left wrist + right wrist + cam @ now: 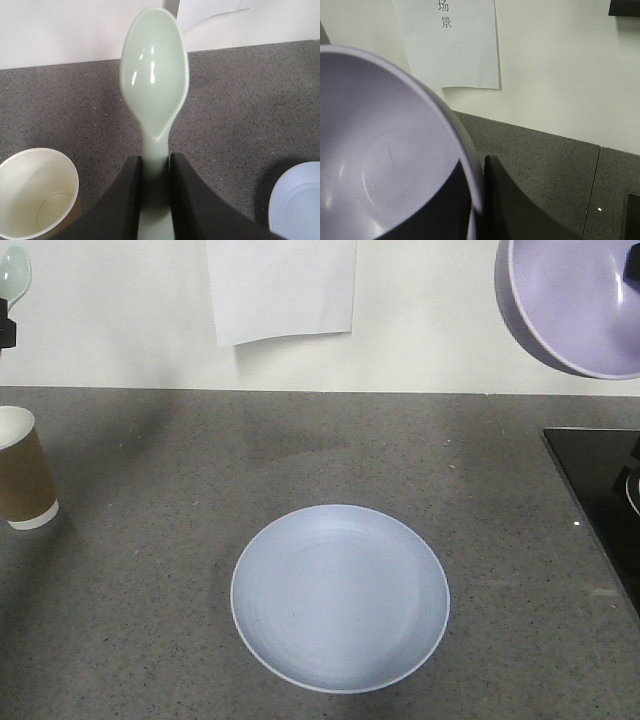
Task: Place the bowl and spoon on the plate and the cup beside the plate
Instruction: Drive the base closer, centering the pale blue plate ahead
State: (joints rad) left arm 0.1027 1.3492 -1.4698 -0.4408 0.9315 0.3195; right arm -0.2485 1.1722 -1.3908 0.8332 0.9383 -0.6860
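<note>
Small pale mint-green plastic spoon (155, 75): handle clamped in left gripper (155, 167), held aloft; judged light, stiff, slippery.
Round lavender-purple plastic bowl (380, 160): rim pinched by right gripper (476, 197), aloft; likely to pivot.
Pale blue round plate (340, 597): unoccupied on grey surface (150, 640).
Brown paper cup (25, 475): well left of plate; crushable, gentle side grasp advised.

The left fingers (122, 202) are matte black wedges narrowing toward the tips; the right fingers (507, 210) look equally dark.
</note>
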